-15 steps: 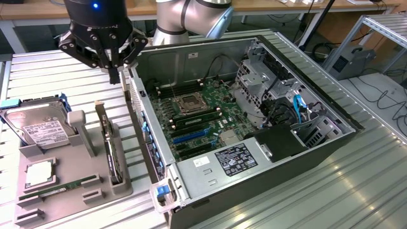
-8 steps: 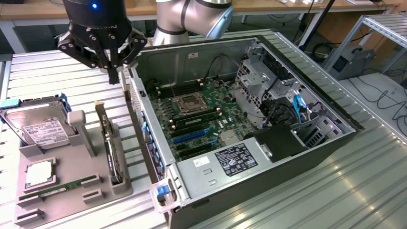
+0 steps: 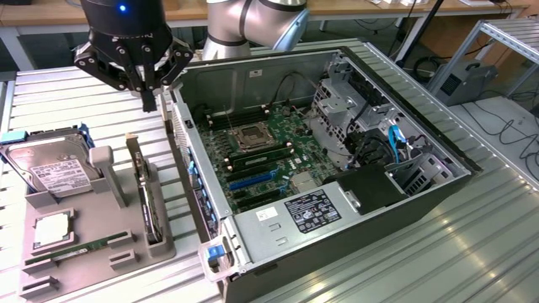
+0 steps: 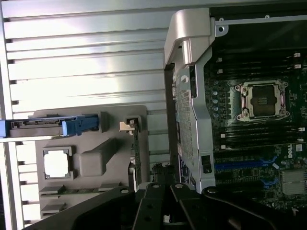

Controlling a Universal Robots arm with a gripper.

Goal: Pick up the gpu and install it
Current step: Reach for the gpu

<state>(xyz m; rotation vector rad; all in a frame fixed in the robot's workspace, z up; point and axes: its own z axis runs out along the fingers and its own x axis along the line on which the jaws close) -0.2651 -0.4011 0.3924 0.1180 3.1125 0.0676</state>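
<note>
The ribbed metal table (image 3: 67,95) carried a grey holder tray (image 3: 84,249) and, just beside it, an open computer case (image 3: 354,208). The gpu (image 3: 145,189) stood on edge in the tray's slot nearest the case, uninstalled, with its bracket end farther from the camera. A hard drive (image 3: 47,164) and a memory stick (image 3: 76,250) sat in other slots of the tray. My gripper (image 3: 149,101) hung above the far end of the card, well clear of it. Its fingers looked closed together and held nothing. I judged a good pick needed the jaws spread and squared across the card's thin top edge near mid-length. A straight vertical pull would keep it from binding in the slot or knocking the case wall.
</note>
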